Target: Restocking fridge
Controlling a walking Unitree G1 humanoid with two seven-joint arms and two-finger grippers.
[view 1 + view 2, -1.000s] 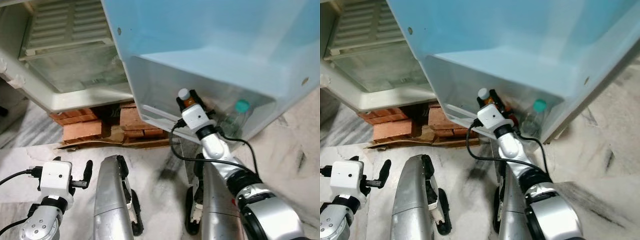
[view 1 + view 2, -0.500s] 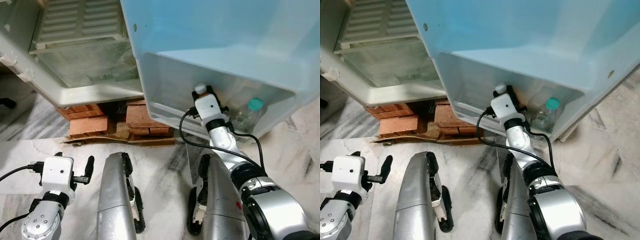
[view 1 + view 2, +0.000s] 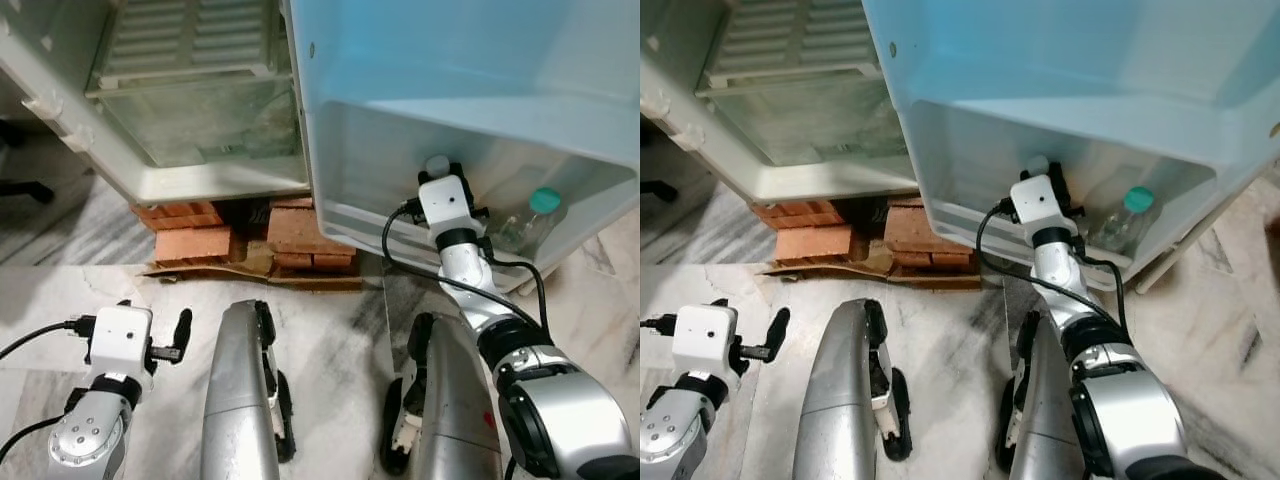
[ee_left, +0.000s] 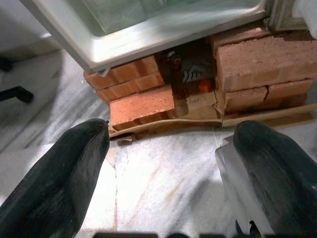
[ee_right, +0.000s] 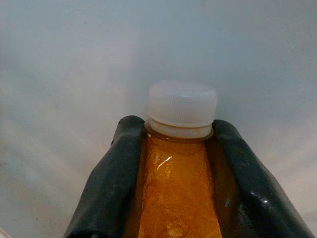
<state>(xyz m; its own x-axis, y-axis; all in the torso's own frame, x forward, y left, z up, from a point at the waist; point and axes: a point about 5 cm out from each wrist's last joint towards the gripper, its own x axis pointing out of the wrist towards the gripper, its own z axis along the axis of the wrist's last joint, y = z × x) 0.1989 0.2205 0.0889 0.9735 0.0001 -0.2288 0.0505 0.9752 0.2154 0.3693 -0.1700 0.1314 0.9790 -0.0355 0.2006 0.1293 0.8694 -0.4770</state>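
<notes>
Nearest, the left claw (image 3: 150, 338) hangs spread and empty over the floor, while farther off the right claw (image 5: 178, 163) clamps the orange bottle (image 5: 179, 183) below its white cap (image 5: 182, 108) inside the fridge door shelf (image 3: 370, 215); full, smooth plastic, likely heavy and slippery, best gripped mid-body.

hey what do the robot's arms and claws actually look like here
Both arms are rounded silver metal shells with black joints. Each wrist carries a white boxy camera block with a black cable looping from it. The left claw and right claw each have two long, smooth black fingers.
</notes>
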